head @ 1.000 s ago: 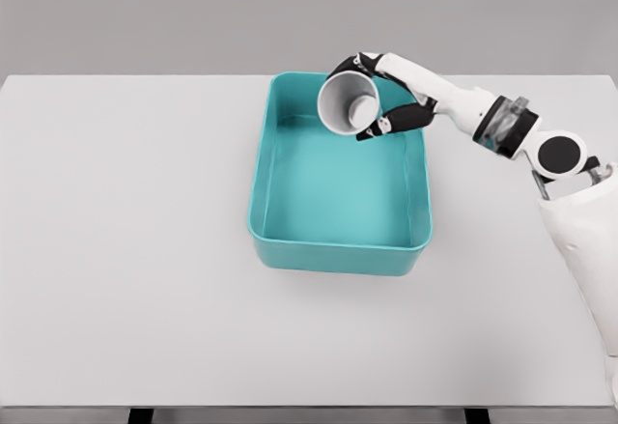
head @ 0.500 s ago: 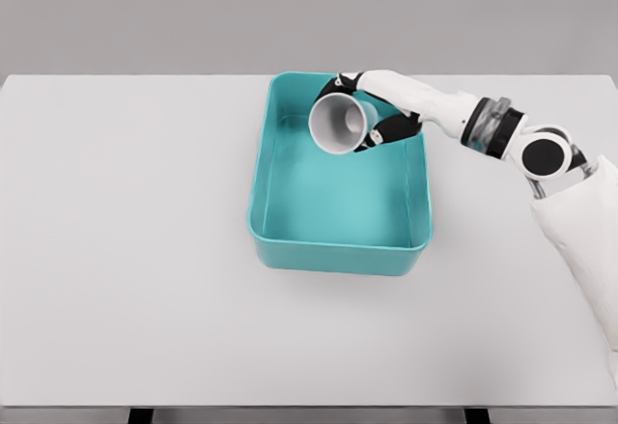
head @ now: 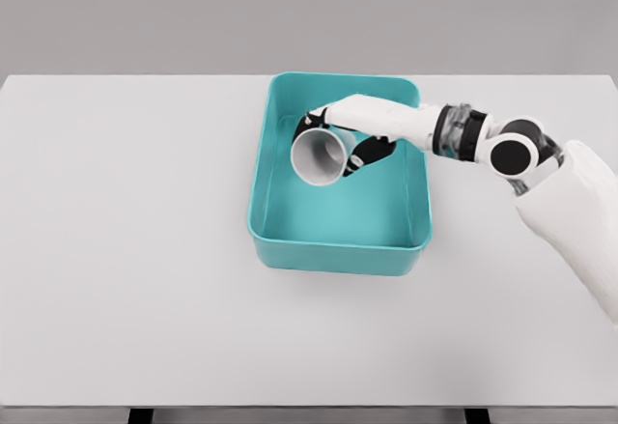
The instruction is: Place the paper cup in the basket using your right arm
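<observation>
i count one paper cup [head: 319, 156], white with a grey inside. one basket [head: 338, 250], teal, rectangular. one table [head: 126, 250], white top. one arm in my view, the right one, so one right hand [head: 350, 134] too. two dark table legs at the bottom edge [head: 141, 415]. that is all i count here.

The right hand [head: 350, 134] now reaches farther into the teal basket [head: 340, 250] than before. The paper cup [head: 319, 155] it holds is now lower and more to the left, over the basket's middle. The arm stretches out flatter.
</observation>
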`<control>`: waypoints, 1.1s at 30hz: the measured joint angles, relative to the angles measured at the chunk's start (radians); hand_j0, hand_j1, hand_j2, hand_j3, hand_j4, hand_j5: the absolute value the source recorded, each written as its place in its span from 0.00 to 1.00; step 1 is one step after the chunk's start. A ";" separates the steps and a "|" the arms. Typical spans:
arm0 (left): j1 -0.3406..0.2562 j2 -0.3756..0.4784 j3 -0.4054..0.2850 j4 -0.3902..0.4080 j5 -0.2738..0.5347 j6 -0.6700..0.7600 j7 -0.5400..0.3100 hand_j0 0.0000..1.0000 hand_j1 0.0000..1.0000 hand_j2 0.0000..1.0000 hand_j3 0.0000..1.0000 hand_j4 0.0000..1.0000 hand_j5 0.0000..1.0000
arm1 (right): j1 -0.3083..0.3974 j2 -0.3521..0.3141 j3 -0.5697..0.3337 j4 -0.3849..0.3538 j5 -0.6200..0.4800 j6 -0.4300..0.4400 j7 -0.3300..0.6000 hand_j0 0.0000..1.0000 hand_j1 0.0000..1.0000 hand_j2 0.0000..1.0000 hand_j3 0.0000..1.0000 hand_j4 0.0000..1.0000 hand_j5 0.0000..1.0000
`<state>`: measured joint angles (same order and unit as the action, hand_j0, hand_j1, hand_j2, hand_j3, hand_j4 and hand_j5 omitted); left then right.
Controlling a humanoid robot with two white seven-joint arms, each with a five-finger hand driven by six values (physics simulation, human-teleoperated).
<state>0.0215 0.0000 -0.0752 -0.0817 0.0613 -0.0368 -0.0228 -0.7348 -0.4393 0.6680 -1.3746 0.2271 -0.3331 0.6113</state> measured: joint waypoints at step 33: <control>0.000 0.000 0.000 0.000 0.000 0.000 0.000 1.00 1.00 1.00 1.00 1.00 1.00 | -0.025 -0.011 0.100 -0.001 0.142 0.016 0.000 0.89 0.89 0.89 0.89 0.89 0.89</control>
<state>0.0215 0.0000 -0.0752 -0.0820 0.0613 -0.0368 -0.0228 -0.7593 -0.4501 0.7683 -1.3752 0.3690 -0.3175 0.6112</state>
